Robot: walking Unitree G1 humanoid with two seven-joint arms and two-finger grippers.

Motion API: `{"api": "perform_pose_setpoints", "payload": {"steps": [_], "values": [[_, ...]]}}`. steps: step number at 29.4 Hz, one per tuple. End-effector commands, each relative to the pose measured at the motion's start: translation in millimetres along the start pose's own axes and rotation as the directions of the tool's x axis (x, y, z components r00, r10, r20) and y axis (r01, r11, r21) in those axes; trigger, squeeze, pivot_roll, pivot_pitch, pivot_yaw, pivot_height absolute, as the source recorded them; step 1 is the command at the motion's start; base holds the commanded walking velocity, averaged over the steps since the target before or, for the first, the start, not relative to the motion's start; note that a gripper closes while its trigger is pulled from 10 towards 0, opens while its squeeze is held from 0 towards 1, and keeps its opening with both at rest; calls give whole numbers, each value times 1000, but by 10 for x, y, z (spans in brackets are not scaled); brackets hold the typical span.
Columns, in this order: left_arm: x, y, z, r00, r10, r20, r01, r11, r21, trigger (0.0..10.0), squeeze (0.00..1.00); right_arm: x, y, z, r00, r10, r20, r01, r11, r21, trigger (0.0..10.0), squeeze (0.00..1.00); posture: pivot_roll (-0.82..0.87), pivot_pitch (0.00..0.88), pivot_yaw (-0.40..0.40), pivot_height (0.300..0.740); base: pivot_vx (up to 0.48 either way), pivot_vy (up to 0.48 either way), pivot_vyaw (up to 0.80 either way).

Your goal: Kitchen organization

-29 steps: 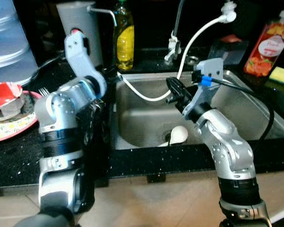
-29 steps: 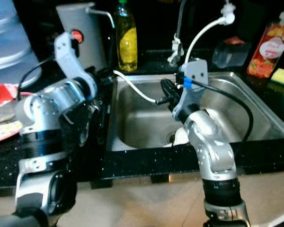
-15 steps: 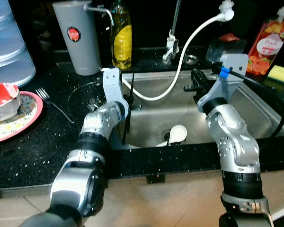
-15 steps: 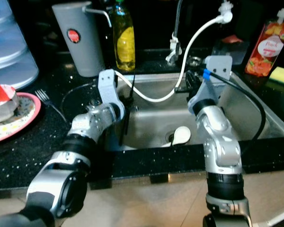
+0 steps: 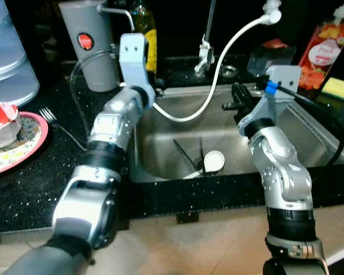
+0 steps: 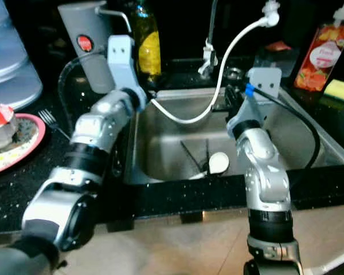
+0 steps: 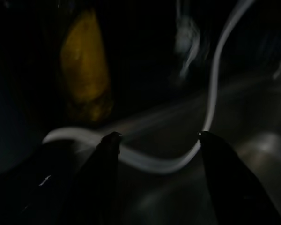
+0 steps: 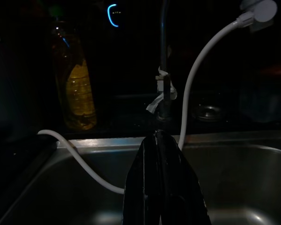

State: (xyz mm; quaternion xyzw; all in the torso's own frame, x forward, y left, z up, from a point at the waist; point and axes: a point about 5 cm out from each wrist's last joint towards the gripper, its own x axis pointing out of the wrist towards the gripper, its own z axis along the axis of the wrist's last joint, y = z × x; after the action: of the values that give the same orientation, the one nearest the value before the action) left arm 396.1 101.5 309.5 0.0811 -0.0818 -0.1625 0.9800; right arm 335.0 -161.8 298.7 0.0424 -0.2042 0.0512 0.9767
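The steel sink [image 5: 160, 143] holds a white spoon [image 5: 213, 161] and two thin dark sticks [image 5: 183, 156] by the drain. My left arm reaches over the sink's back left corner. Its gripper [image 7: 158, 136] is open and empty, facing the white hose [image 7: 210, 93] and the yellow soap bottle [image 7: 84, 84]. My right gripper [image 5: 236, 94] hangs above the back right of the sink. Its fingers [image 8: 158, 154] are shut together with nothing between them, pointing at the tap [image 8: 164, 84].
A grey cup [image 5: 89, 51] stands left of the bottle. On the black counter at left lie a fork [image 5: 51, 114], a patterned plate [image 5: 23, 149] with a red bowl [image 5: 3, 117], and a water jug [image 5: 11, 63]. A red pump bottle and a yellow sponge [image 5: 338, 87] sit at right.
My left arm swung from above the counter, over the sink's left edge, then to the back corner. Two dark sticks now show in the sink. The right gripper rose slightly.
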Motion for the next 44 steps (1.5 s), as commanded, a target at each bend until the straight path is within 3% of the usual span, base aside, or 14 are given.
{"api": "perform_pose_setpoints", "payload": {"steps": [1,7,10,19,20,21,22,27,28,31,32,34,38,44], "values": [[-65,7,-95,998,1,-67,5,997,81,10000,0,-12,-3,-6,1000,-1,5,1,1000,6,10000,0,-73,114,32,740,0,0,0],[-402,55,89,1000,0,20,0,1000,-18,10000,0,-25,-26,-16,1000,-5,1,5,1000,1,10000,0,-63,114,36,740,0,0,0],[-536,50,72,999,8,-32,-9,1000,-29,10000,0,-29,-23,-32,1000,-1,-3,1,1000,1,10000,0,-58,111,37,740,0,0,0],[-667,-43,-14,997,8,-81,-9,1000,-20,10000,20,-24,-11,-46,1000,8,-8,-8,1000,1,10000,0,-49,110,36,740,0,0,0],[-712,-106,-58,994,3,-112,-4,1000,-11,10000,118,-23,-9,-48,1000,10,-9,-10,1000,0,10000,0,-51,109,38,740,0,0,0],[-712,-106,-58,994,3,-112,-4,1000,-11,10000,118,-23,-9,-48,1000,10,-9,-10,1000,0,10000,0,-51,109,38,740,0,0,0],[-729,-130,-68,993,2,-120,-3,1000,-8,10000,0,-22,-9,-49,1000,10,-10,-10,1000,0,10000,0,-51,109,38,740,0,0,0],[-773,-226,-101,989,18,-149,-15,1000,22,10000,0,-26,-10,-61,1000,12,-15,-12,1000,-1,10000,0,-50,110,40,740,0,0,0],[-789,-241,-111,987,25,-156,-21,999,27,10000,463,-29,-3,-70,1000,20,-20,-21,1000,-4,10000,0,-49,109,40,740,0,0,0],[-795,-247,-127,987,26,-161,-26,1000,2,10000,439,-35,15,-83,999,37,-27,-37,999,-7,10000,0,-44,105,36,740,0,0,0],[-786,-251,-155,986,13,-164,-22,998,-51,10000,114,-35,28,-91,999,45,-29,-45,999,-6,10000,0,-43,105,35,740,0,0,0],[-776,-267,-177,987,-13,-161,-8,992,-128,10000,47,-35,38,-94,998,49,-30,-50,999,-5,10000,0,-43,105,35,740,0,0,0],[-685,-226,-308,979,-39,-199,-18,961,-278,10000,0,-16,55,-83,998,54,-24,-54,999,-2,10000,0,-45,101,30,740,0,0,0],[-567,-128,-467,961,-70,-269,-33,934,-357,10000,0,-5,49,-66,998,52,-19,-52,999,-2,10000,0,-59,101,33,740,0,0,0]]}}
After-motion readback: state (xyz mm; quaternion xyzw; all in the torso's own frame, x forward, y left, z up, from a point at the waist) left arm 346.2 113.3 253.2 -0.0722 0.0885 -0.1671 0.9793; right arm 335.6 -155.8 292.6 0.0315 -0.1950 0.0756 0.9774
